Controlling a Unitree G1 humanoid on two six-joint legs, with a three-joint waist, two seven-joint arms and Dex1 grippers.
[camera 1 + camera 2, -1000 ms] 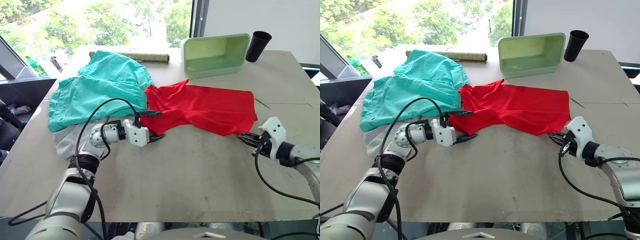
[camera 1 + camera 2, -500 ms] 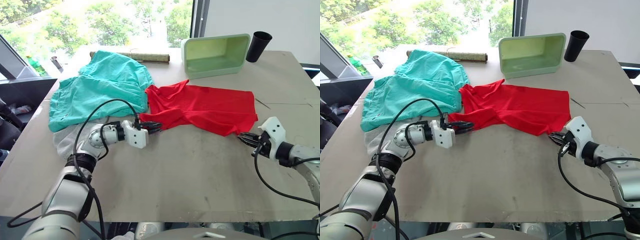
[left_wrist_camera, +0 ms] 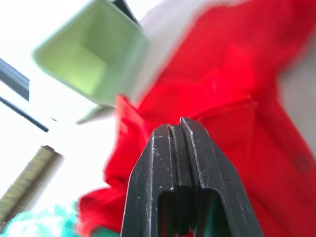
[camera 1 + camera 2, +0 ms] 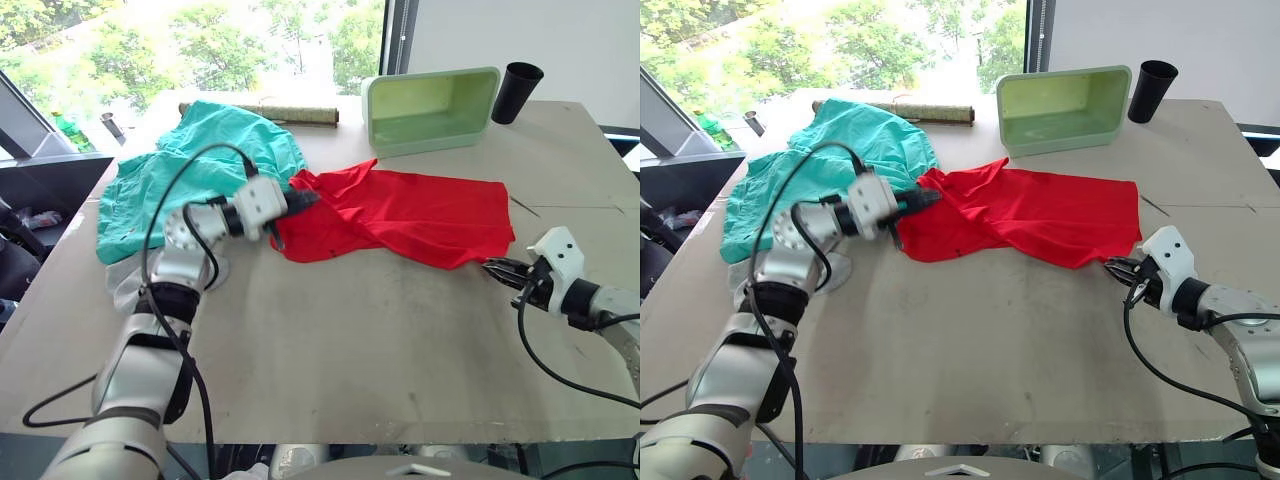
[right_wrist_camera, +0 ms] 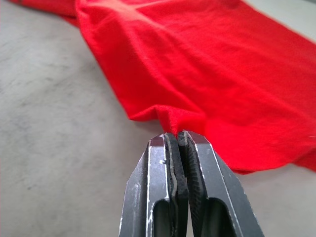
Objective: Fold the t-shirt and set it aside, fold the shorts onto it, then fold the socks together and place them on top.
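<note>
The left gripper (image 4: 297,203) is clamped on the t-shirt's (image 4: 420,215) lifted left edge beside the shorts (image 4: 200,165), the right gripper (image 5: 177,139) pinches its near right corner on the table (image 4: 380,340), with the green bin (image 4: 432,108) behind.

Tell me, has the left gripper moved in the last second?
Yes. The left gripper, shut on the t-shirt, has risen and swung away from the table's near edge toward the green bin, dragging the shirt's corner with it.
</note>
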